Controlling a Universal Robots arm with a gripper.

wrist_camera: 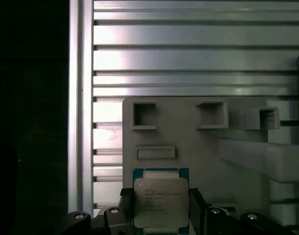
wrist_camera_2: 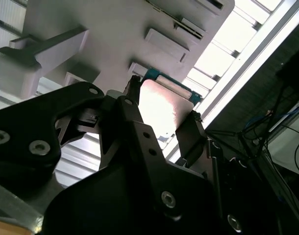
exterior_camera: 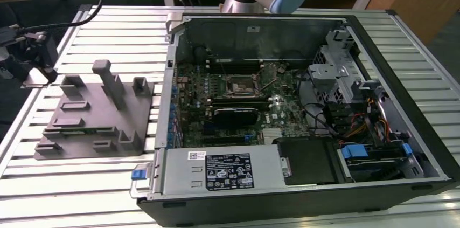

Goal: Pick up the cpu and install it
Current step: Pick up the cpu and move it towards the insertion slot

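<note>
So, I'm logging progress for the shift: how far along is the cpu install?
Done: the black hand is closed on the small square silver-topped cpu. In hand: that chip, at the edge of the grey plastic fixture. Left: seating it in the black-framed motherboard socket inside the open computer case.

Exterior view: high, angled down over the surface [exterior_camera: 86,185], grey fixture [exterior_camera: 93,115] and open case [exterior_camera: 287,206]. Both wrist views sit close behind the claw [wrist_camera: 161,208], sharing the cpu [wrist_camera: 161,198] and a fixture corner.
</note>
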